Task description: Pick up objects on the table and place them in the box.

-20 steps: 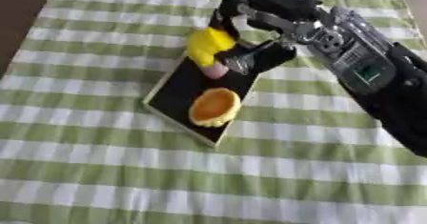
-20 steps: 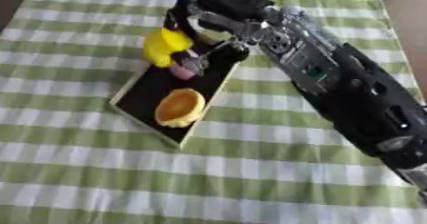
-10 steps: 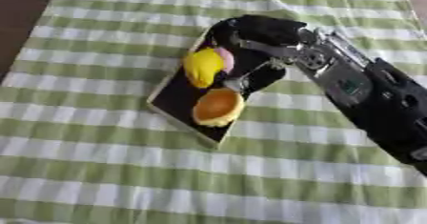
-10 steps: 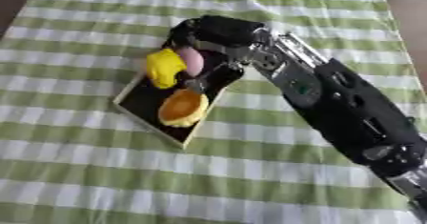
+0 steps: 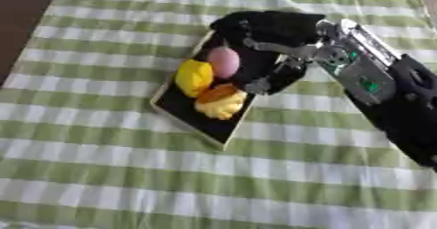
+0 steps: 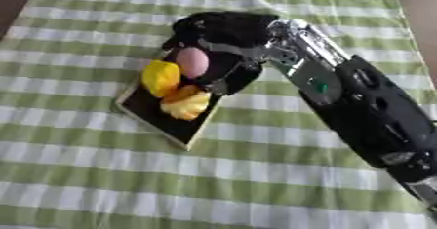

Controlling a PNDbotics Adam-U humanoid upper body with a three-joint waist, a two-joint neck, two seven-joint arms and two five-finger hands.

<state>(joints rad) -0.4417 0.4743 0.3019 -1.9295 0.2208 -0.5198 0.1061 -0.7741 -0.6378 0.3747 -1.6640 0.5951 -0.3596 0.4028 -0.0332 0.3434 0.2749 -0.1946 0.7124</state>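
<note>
A flat black box [image 5: 198, 121] with a pale rim lies askew on the checked cloth. In it rest a yellow lemon-shaped thing [image 5: 194, 77], a pink egg-shaped thing [image 5: 224, 61] and an orange ridged thing [image 5: 220, 101]. My right hand [image 5: 271, 32] hangs over the box's far end, its fingers [image 5: 269, 79] spread and reaching down beside the pink thing. The yellow thing lies apart from the hand. I cannot tell whether a finger touches the pink thing. My left hand shows in neither view.
The green-and-white checked cloth [image 5: 102, 174] covers the table all round the box. My right forearm [image 6: 358, 106] runs from the lower right up to the box. A brown strip [image 5: 21, 13] shows past the cloth's left edge.
The hand has come down and let go of the yellow thing, which now lies in the box beside the pink one. The whole picture has barely shifted.
</note>
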